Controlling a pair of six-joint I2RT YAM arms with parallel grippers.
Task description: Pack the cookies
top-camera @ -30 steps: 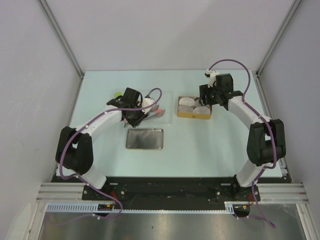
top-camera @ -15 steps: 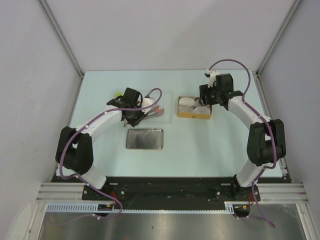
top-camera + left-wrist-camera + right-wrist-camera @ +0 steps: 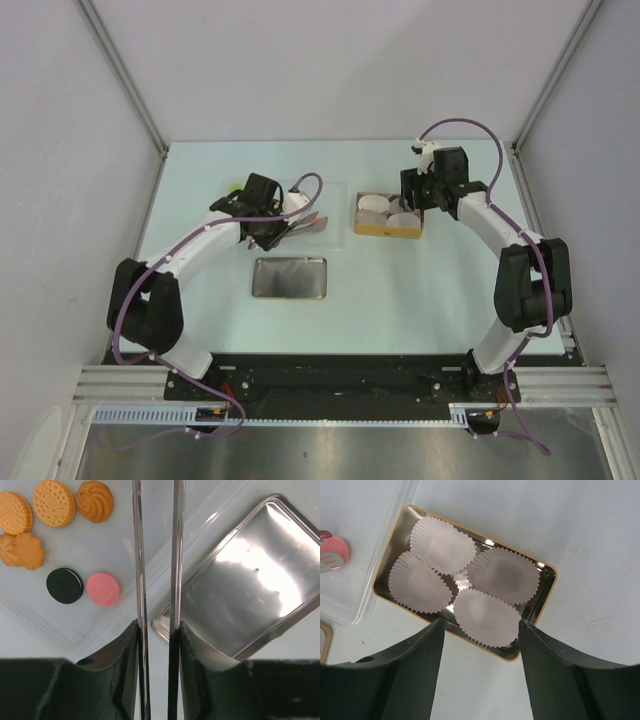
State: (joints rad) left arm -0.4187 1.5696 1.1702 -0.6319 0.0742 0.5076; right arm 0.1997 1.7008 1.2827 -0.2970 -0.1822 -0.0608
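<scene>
The cookies lie on a clear plastic tray [image 3: 125, 530]: several orange ones [image 3: 54, 502], a black one [image 3: 65, 585] and a pink one [image 3: 103, 589]. My left gripper [image 3: 156, 627] is shut on a pair of metal tongs [image 3: 177, 555], whose two blades reach forward over the tray's edge, right of the pink cookie, with another pink cookie between their tips. In the top view the left gripper [image 3: 270, 226] is over the tray. My right gripper [image 3: 480, 625] is open and empty above the near edge of a gold tin [image 3: 546, 597], which holds several white paper cups [image 3: 442, 545].
A shiny metal lid [image 3: 250, 580] lies flat right of the tongs; in the top view the lid [image 3: 290, 278] is in front of the tray. The gold tin [image 3: 372, 230] sits right of the tray. A pink cookie [image 3: 337, 547] shows at the right wrist view's left edge.
The left arm has shifted very slightly to the left. The right arm and the objects have not visibly moved.
</scene>
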